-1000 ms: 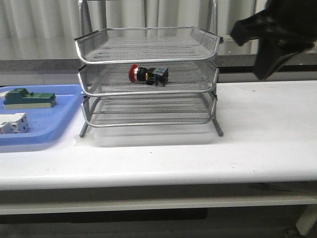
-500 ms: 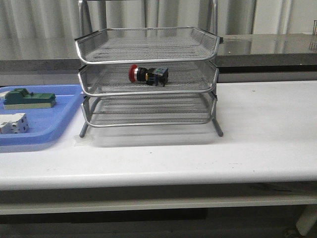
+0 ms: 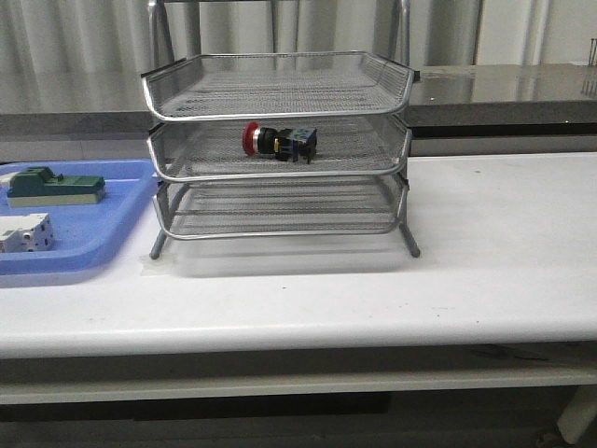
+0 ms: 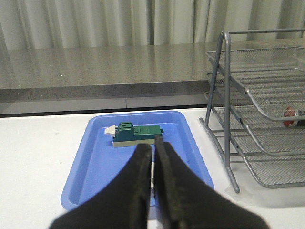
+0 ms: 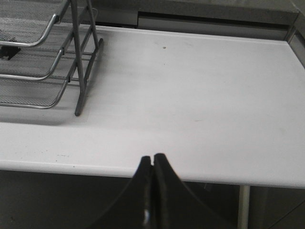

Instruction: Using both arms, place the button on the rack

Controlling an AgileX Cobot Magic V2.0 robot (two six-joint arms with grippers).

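The red-headed push-button switch [image 3: 278,141] is seen lying in the silver wire-mesh rack's [image 3: 280,149] middle tier; the task is judged complete, and the left tool [image 4: 153,160] and right tool [image 5: 152,164] are both pressed together, empty.

Button [image 3: 278,141] lying in rack's [image 3: 280,86] middle tier, tray [image 3: 103,224] just left of rack, both on table [image 3: 392,289]

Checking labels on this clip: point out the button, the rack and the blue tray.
button [image 3: 279,141], front view, on its dark body.
rack [image 3: 280,95], front view, on the top tier's front mesh wall.
blue tray [image 3: 93,224], front view, on its bare floor.
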